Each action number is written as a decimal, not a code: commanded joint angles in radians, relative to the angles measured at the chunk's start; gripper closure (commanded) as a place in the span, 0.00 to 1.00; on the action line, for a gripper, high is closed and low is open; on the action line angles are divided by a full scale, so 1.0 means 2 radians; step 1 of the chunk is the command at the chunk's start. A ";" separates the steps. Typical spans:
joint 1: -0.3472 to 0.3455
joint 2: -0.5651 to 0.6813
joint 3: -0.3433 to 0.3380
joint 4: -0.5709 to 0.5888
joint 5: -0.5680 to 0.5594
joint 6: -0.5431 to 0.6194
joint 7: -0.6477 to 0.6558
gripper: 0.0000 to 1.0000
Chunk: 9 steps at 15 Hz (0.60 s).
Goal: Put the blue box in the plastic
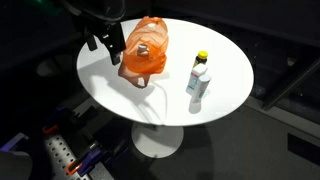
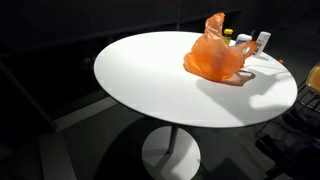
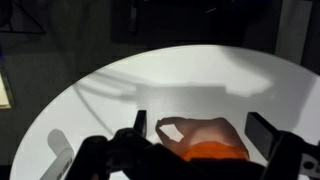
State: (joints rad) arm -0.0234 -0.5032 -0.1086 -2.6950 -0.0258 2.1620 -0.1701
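The plastic is an orange bag (image 1: pixel 146 58) that lies crumpled on the round white table (image 1: pixel 225 50); it also shows in an exterior view (image 2: pixel 214 57). A small greyish thing (image 1: pixel 142 47) sits at the bag's top; I cannot tell what it is. No clearly blue box shows. A pale box with a bluish side (image 1: pixel 196 90) lies beside a yellow-capped bottle (image 1: pixel 201 66). My gripper (image 1: pixel 104 42) hovers at the table edge beside the bag. In the wrist view my gripper (image 3: pixel 203 135) is open and empty, with the bag (image 3: pixel 205 140) and its handle loop between the fingers.
The bottle (image 2: pixel 229 36) and a white box (image 2: pixel 262 41) stand behind the bag near the table's far edge. The table stands on a single white pedestal (image 2: pixel 170 150). The surroundings are dark; equipment (image 1: pixel 60 155) sits on the floor near the table base.
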 commanded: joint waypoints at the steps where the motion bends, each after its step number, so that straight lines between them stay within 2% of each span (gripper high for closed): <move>1: -0.003 0.000 0.003 0.001 0.002 -0.001 -0.001 0.00; 5: -0.003 0.000 0.003 0.001 0.002 -0.001 -0.001 0.00; 9: -0.001 0.032 0.016 0.048 0.004 -0.008 0.027 0.00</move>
State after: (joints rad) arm -0.0234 -0.4960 -0.1016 -2.6797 -0.0251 2.1620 -0.1577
